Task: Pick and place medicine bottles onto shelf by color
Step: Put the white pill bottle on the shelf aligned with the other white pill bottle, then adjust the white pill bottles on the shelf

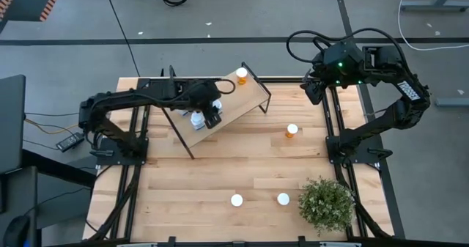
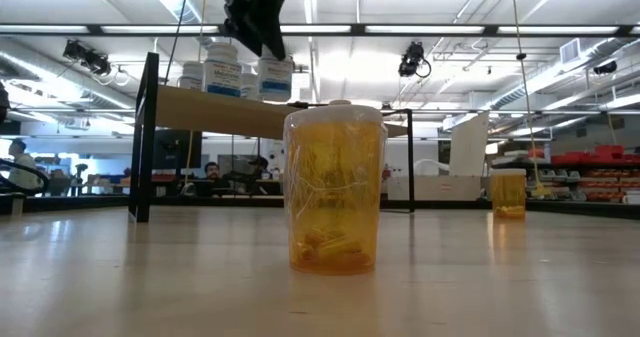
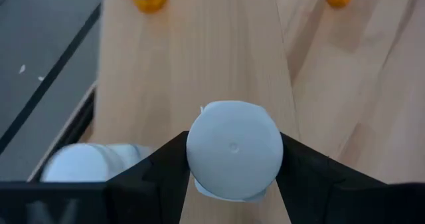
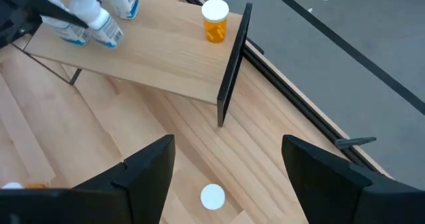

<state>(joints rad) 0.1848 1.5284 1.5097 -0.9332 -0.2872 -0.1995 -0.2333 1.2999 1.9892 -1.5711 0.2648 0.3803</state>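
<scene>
The shelf (image 1: 234, 104), a slanted light-wood board on a black frame, stands at the table's far left. My left gripper (image 1: 212, 117) is over its left half, shut on a white medicine bottle (image 3: 232, 151). Three more white bottles (image 2: 222, 72) stand beside it on the board. An orange bottle (image 1: 242, 75) stands at the board's far right end. Another orange bottle (image 1: 292, 131) stands on the table right of the shelf. Two white-capped bottles (image 1: 237, 200) (image 1: 283, 198) stand near the table's front edge. My right gripper (image 4: 226, 164) is open and empty, high over the table's far right. My left gripper pinches the white bottle by its white cap (image 3: 199, 159), one finger on each side. The fingers come from above, pointing down. The bottle is upright below them, its bottom at the shelf board (image 2: 275, 97). Whether it rests on the board or hangs just clear, I cannot tell.
A green potted plant (image 1: 326, 203) stands at the table's front right corner. The shelf's black frame (image 4: 232, 58) sticks up at its right end. Bare wood lies between the shelf and the front bottles.
</scene>
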